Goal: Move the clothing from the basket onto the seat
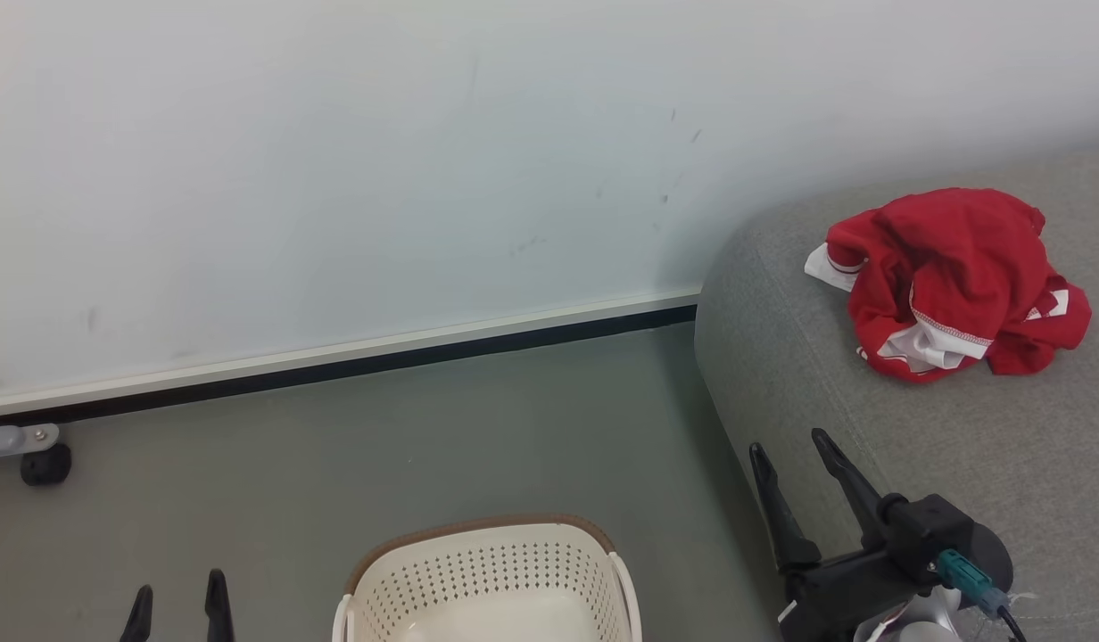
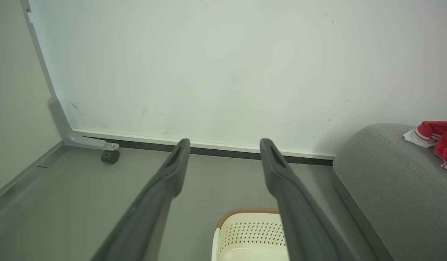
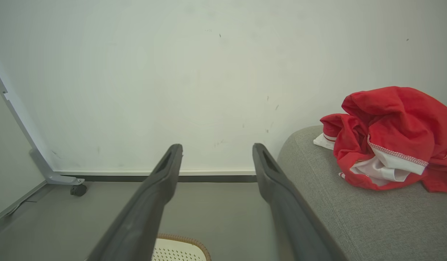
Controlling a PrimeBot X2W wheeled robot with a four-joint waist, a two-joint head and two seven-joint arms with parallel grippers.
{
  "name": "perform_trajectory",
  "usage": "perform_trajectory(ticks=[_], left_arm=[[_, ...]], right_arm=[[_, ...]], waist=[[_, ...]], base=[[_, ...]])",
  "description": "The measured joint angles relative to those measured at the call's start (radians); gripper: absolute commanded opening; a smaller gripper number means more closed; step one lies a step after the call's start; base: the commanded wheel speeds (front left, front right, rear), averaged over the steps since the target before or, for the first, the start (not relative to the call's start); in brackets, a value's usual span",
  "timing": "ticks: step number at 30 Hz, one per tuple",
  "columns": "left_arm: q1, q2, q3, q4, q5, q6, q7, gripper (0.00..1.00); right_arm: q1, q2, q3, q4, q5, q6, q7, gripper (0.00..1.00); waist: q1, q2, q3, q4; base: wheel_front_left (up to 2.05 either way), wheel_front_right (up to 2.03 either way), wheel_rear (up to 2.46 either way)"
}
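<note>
Landmark = basket (image 1: 487,571): cream, perforated, brown rim, standing on the grey floor (image 1: 425,428) at the bottom centre of the head view; only its far end is in frame; the inside that shows is plain cream plastic.

Seat (image 1: 871,428): grey woven upholstery, right of the basket, rounded corner toward the wall (image 1: 425,160); a strip of floor lies between it and the basket, so they are not touching.

Clothing (image 1: 951,281): one crumpled red heap with white panels and red-white striped trim, lying on top of the seat, well apart from the basket, beyond it and to its right; cannot tell one garment from the other in the heap; right wrist view shows it resting on the seat top near the rounded corner.

Left hand (image 1: 179,602): left of the basket, over the floor, fingertips up; left wrist view shows the fingers spread wide, nothing between them.

Right hand (image 1: 795,455): right of the basket, at the seat's near-left edge; fingers wide apart, holding nothing; well short of the clothing.

Caster (image 1: 45,464): black wheel on a grey bracket, far left of the basket at the foot of the wall.
</note>
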Motion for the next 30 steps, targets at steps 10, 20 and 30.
perform_trajectory(ticks=[10, 20, 30], left_arm=[[0.021, -0.013, 0.035, -0.047, 0.013, 0.001, 0.000, 1.00], [0.034, -0.025, 0.037, -0.080, 0.036, 0.002, 0.000, 1.00], [0.034, -0.039, 0.042, -0.108, 0.070, 0.009, 0.000, 1.00]], right_arm=[[0.036, -0.005, -0.022, -0.064, 0.000, -0.017, 0.000, 1.00], [0.040, -0.007, -0.031, -0.092, 0.000, -0.025, -0.002, 1.00], [0.049, -0.007, -0.036, -0.099, 0.000, -0.026, -0.002, 1.00]], waist=[[0.0000, 0.0000, 0.013, 0.003], [0.0000, 0.0000, 0.025, 0.002], [0.0000, 0.0000, 0.033, 0.003]], base=[[0.00, 0.00, 0.00], [0.00, 0.00, 0.00], [0.00, 0.00, 0.00]])
